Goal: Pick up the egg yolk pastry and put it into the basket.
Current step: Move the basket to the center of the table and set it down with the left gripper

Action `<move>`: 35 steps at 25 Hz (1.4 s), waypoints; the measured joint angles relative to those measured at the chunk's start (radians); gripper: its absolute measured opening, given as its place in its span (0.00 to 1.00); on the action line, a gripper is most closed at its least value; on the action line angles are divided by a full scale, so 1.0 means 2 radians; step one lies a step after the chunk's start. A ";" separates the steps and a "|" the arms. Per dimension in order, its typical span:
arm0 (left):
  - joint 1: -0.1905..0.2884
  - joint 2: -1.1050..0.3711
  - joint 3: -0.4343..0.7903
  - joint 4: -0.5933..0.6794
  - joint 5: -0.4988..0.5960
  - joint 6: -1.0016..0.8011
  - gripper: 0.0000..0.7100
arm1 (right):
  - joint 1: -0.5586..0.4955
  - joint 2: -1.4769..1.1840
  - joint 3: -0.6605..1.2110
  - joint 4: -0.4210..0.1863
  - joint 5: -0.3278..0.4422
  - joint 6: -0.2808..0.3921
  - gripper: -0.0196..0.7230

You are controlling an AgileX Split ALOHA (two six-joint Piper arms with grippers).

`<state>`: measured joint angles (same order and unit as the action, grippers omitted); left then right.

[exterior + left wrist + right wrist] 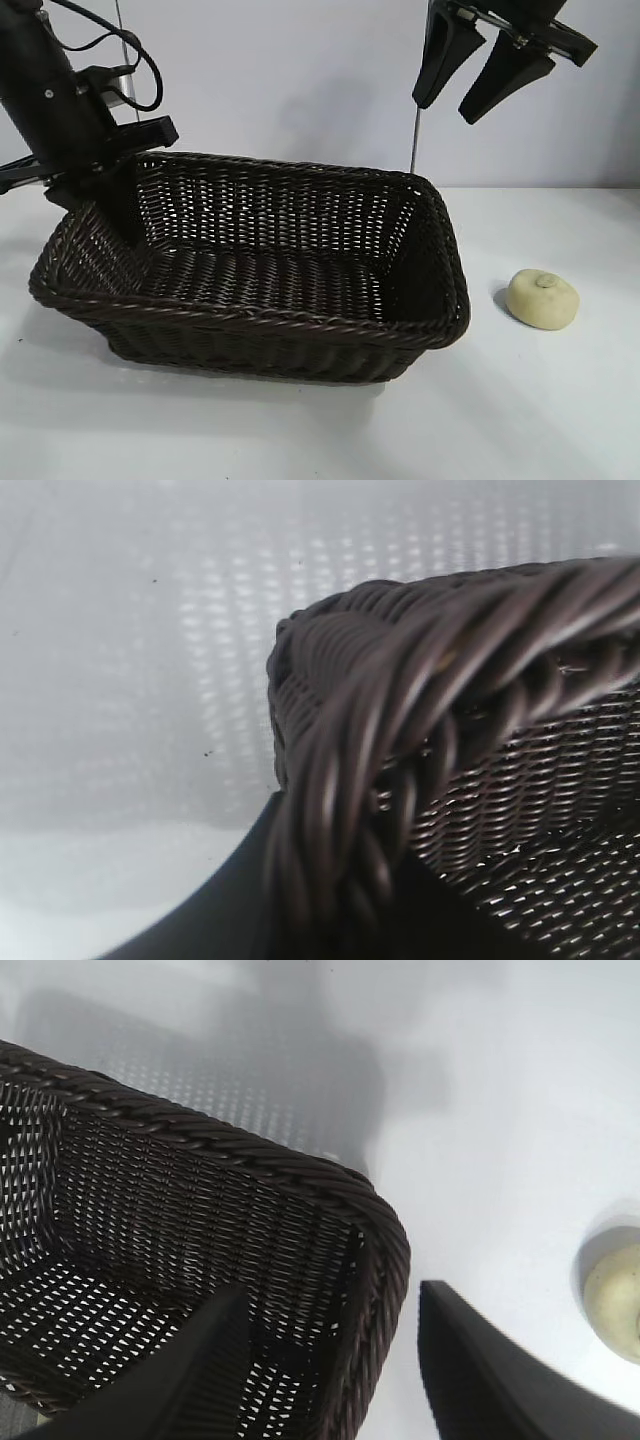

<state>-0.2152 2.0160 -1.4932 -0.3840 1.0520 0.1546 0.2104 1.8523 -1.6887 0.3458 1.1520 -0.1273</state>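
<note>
The egg yolk pastry, a small pale yellow bun with a nub on top, lies on the white table to the right of the basket. Its edge also shows in the right wrist view. The dark brown wicker basket stands at the middle left and is empty. My left gripper is shut on the basket's left rim, with one finger inside and one outside. The braided rim crosses the right part of the left wrist view. My right gripper is open and empty, high above the basket's right rear corner and up and to the left of the pastry.
The white table runs out to the right and in front of the basket. A pale wall stands behind. A thin vertical rod rises behind the basket's right rear corner.
</note>
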 joint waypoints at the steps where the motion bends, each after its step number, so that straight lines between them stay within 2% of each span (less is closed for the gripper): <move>1: 0.000 0.001 0.000 0.000 -0.001 0.000 0.15 | 0.000 0.000 0.000 0.000 0.000 0.000 0.54; 10: 0.000 0.042 -0.001 -0.021 -0.006 0.000 0.15 | 0.000 0.000 0.000 0.000 0.000 0.000 0.54; 24: 0.000 0.045 -0.001 -0.026 -0.015 0.000 0.15 | 0.000 0.000 0.000 0.001 0.000 0.000 0.54; 26: 0.000 0.045 -0.001 -0.029 -0.015 -0.001 0.22 | 0.000 0.000 0.000 0.001 0.000 0.000 0.54; 30: 0.000 0.045 -0.001 -0.034 -0.016 -0.002 0.57 | 0.000 0.000 0.000 0.001 0.000 0.000 0.54; 32: 0.000 0.045 -0.001 -0.035 -0.016 -0.002 0.70 | 0.000 0.000 0.000 0.001 0.000 0.000 0.54; 35: 0.000 0.045 -0.001 -0.034 -0.016 -0.002 0.77 | 0.000 0.000 0.000 0.001 0.000 0.000 0.54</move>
<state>-0.2152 2.1057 -1.4961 -0.4523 1.0207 0.1510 0.2104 1.8523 -1.6887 0.3478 1.1520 -0.1273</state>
